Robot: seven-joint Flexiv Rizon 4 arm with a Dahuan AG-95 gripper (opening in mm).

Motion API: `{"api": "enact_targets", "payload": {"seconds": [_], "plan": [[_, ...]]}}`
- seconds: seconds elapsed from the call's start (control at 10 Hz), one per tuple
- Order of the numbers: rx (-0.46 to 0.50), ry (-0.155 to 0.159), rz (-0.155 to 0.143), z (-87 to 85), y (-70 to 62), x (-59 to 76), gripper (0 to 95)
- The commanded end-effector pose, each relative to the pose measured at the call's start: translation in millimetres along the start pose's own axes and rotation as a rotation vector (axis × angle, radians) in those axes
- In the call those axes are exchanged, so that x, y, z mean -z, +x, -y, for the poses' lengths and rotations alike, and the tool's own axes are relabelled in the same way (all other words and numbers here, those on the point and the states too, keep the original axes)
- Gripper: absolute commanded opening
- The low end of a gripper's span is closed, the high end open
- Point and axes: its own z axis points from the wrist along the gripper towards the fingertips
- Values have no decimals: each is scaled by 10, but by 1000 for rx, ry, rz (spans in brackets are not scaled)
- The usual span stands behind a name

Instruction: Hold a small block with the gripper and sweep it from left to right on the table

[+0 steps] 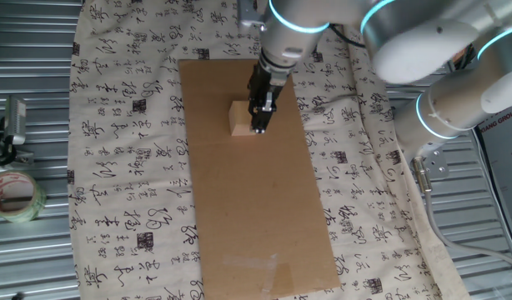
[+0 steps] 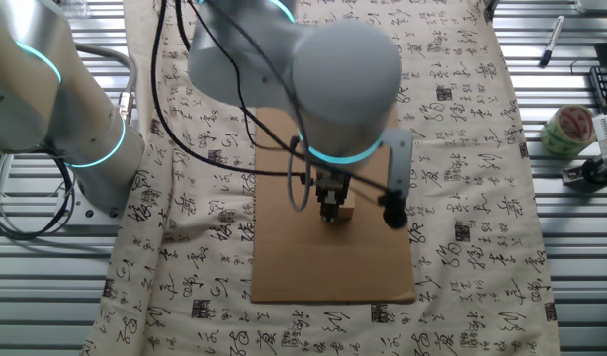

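Jaws of the gripper (image 1: 260,127) point straight down beside the small block (image 1: 241,117); I can't tell whether they grip it. It sits on the cardboard (image 1: 264,217) atop the worktop (image 1: 114,167).

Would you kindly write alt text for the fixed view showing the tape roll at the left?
A black gripper on a silver-grey robot arm reaches down to a small tan wooden block on a long cardboard sheet. The sheet lies on a cream calligraphy cloth; a tape roll sits at the left.
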Motion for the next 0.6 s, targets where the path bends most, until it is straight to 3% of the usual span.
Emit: {"api": "enact_targets", "payload": {"seconds": [0.1,0.3,0.6], "plan": [[73,133,8,-2,-8,-19,760],[89,196,6,-1,-7,-19,760],[82,188,11,-1,-7,-18,760]]}}
